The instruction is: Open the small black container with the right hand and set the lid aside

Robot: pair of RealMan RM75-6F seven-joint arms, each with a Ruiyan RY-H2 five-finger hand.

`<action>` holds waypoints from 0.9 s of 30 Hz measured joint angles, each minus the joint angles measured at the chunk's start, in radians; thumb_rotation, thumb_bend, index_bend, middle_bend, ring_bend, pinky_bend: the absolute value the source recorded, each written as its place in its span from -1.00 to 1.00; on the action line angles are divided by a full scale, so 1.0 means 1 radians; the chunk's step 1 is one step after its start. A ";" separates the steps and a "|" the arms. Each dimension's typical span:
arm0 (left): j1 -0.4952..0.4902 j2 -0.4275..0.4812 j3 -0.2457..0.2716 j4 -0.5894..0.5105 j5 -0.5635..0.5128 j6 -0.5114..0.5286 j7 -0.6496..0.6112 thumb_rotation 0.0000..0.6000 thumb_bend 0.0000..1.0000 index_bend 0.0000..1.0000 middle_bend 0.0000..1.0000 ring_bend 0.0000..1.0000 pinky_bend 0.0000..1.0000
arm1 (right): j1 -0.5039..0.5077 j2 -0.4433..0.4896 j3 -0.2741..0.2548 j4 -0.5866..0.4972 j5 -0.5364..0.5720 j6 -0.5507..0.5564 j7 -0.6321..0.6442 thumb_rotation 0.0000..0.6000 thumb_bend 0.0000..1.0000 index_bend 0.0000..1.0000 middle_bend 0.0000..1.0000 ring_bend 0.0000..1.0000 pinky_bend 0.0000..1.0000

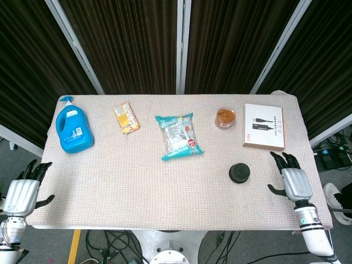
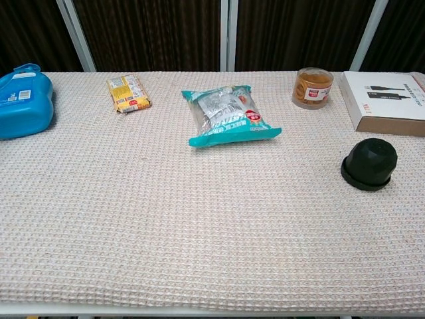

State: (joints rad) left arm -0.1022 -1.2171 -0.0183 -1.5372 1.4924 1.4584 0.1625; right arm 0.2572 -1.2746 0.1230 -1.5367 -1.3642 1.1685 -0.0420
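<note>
Two hands are showing in the head view, both with fingers spread and holding nothing. The right hand (image 1: 296, 182) is hovering over the table's (image 1: 137, 187) near right part, just right of the small black container (image 1: 238, 172), not touching it. The container's lid is sitting on. The left hand (image 1: 22, 192) is waiting off the near left corner.

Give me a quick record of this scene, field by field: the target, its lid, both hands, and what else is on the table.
target: small black container, near the table's right side
lid: on
right robot hand: open, over the table edge, apart from the container
left robot hand: open, off the table's left corner
other items: blue bottle, yellow packet, teal snack bag, clear jar, white box
</note>
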 measured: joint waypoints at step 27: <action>-0.009 0.012 -0.005 0.020 0.010 -0.004 -0.073 1.00 -0.74 -0.72 -0.64 -0.84 -0.36 | 0.141 -0.184 0.018 0.084 0.167 -0.156 -0.102 1.00 -0.96 -1.00 -0.70 -1.00 -1.00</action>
State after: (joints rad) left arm -0.1115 -1.2048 -0.0229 -1.5172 1.5029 1.4540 0.0895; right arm 0.3979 -1.4584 0.1408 -1.4530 -1.1970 1.0127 -0.1441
